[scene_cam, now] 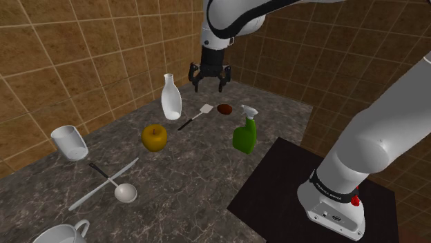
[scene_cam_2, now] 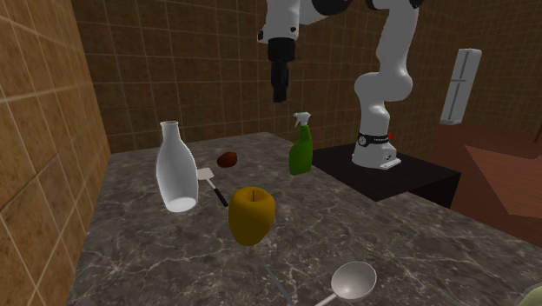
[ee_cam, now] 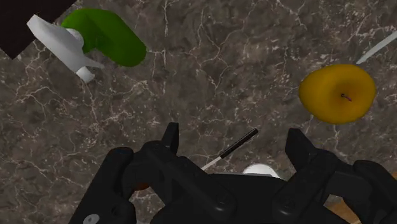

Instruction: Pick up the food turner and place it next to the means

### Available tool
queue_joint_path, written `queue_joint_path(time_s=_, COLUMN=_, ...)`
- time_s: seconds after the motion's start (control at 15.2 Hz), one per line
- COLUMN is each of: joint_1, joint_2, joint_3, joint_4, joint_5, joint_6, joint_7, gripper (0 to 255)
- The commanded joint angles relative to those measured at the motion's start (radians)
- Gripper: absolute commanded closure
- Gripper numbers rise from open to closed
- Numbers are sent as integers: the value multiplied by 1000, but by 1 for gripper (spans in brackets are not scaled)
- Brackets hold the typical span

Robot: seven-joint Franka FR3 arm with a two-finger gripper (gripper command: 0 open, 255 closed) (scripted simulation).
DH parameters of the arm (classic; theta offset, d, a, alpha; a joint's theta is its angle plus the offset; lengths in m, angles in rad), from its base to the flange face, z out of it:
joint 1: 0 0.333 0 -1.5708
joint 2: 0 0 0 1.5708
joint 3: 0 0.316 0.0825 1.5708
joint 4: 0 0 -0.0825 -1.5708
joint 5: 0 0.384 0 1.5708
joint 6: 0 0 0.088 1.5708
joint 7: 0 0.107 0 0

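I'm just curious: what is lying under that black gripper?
The food turner lies on the marbled counter below the open gripper. Its black handle shows; in the wrist view the gripper's body hides its blade.

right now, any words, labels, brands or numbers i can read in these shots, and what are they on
Dark band at the foot of the white arm: a short line of white lettering, too small to read.
Green spray bottle and white bottle: no label or print shows on either.
Nothing else in these views carries readable text.
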Motion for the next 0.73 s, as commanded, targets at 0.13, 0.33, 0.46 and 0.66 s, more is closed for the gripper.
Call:
queue_joint_path(time_s=0.13, joint_1=-23, joint_2=157, joint_3=9, joint_4=77, joint_5=-43, joint_6=68, joint_7=138, gripper=0)
queue_joint_path(time_s=0.33, joint_1=-31, joint_2=269, joint_3=2, joint_4=139, joint_5=-77, joint_6=108, joint_7=235, gripper=0)
queue_joint_path(time_s=0.46, joint_1=-32, joint_2=342, joint_3=-8, joint_4=183, joint_5=-97, joint_6=129, joint_7=297, gripper=0)
queue_joint_path(time_s=0.66, joint_1=-31, joint_2=448, joint_3=-31, joint_4=254, joint_5=-122, joint_6=155, joint_7=382, gripper=0)
